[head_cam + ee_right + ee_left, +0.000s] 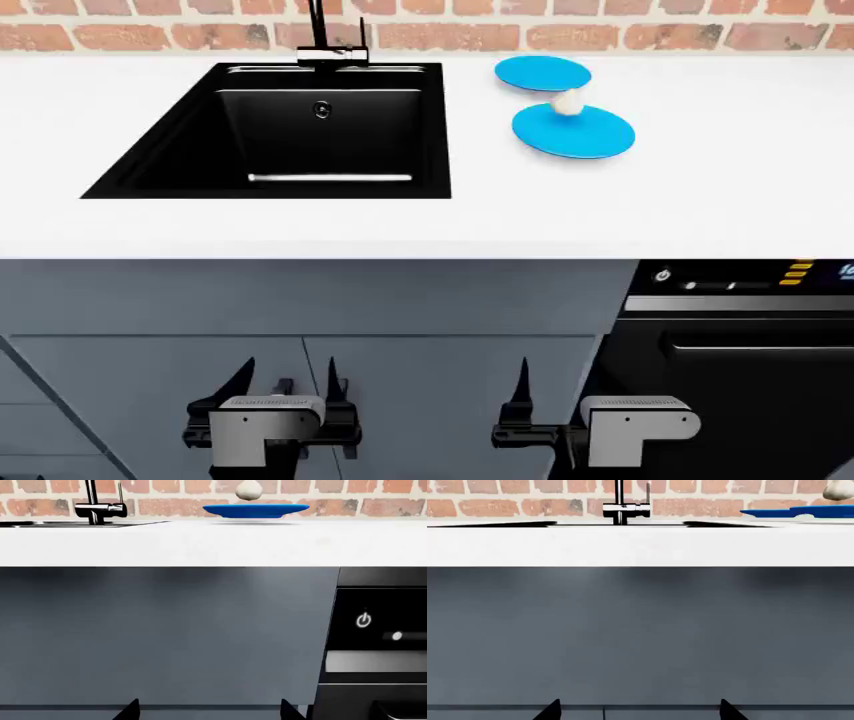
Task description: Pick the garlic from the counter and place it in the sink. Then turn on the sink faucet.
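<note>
The garlic [567,102] is a small cream bulb at the far rim of the nearer blue plate [574,132], right of the black sink [334,140]; the wrist views also show the garlic [839,491] [248,490]. The sink faucet [320,35] stands behind the basin by the brick wall, its thin lever upright. The white counter [400,225] spans the view. My left gripper [286,385] [639,711] and right gripper [567,395] [209,711] hang low in front of the cabinet, below the counter's edge. Both are open and hold nothing.
A second blue plate [542,72] lies behind the garlic near the wall. Grey cabinet doors [334,300] face both grippers. A black appliance with a control panel [747,330] fills the lower right. The brick wall [667,35] closes off the back.
</note>
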Controlling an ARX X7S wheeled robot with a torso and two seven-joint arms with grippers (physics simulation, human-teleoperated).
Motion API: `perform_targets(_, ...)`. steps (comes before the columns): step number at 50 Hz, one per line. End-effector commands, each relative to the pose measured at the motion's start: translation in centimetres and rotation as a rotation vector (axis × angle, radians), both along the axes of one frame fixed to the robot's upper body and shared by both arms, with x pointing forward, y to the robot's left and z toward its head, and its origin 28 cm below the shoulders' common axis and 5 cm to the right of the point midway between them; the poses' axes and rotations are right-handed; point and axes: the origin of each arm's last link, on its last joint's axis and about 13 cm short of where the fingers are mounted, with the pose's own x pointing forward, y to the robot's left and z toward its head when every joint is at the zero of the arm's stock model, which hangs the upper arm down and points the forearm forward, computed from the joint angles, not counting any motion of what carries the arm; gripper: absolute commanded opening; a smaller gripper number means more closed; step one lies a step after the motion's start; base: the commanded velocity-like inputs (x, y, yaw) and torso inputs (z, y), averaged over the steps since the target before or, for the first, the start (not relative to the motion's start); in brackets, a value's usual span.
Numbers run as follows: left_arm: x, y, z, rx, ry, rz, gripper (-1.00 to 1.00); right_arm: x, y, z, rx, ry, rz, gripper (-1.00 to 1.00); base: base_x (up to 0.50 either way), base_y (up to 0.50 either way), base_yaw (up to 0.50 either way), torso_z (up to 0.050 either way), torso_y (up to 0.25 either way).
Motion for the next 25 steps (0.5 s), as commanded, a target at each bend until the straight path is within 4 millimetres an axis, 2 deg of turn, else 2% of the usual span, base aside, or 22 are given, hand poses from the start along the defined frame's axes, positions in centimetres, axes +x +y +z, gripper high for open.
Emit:
perform_targets(1, -0.07, -0.02, -0.02, -0.005, -0.001, -0.011, 1.0, -0.05, -0.07, -0.06, -0.002, -0.003, -0.003, 1.0, 0.0, 0.0, 0.0, 0.0, 0.0)
perform_targets(6, -0.31, -0.21, -0.09, 0.0, -0.011, -0.028, 1.0, -0.06, -0.16, -0.29, -0.014, 0.005, -0.03, 1.0, 0.0, 0.0, 0.0, 0.006, 0.0)
perform_targets(14, -0.31, -0.02, -0.17, -0.004, 0.002, -0.026, 1.0, -0.15, 0.09, -0.37, -0.016, 0.016, -0.048, 1.0, 0.0, 0.0, 0.0, 0.048, 0.028)
perform_targets(25, -0.41, 0.08, -0.05, 0.012, 0.002, -0.024, 1.0, -0.15, 0.11, -0.45, -0.013, 0.027, -0.044, 1.0, 0.0, 0.49, 0.0, 0.05, 0.032)
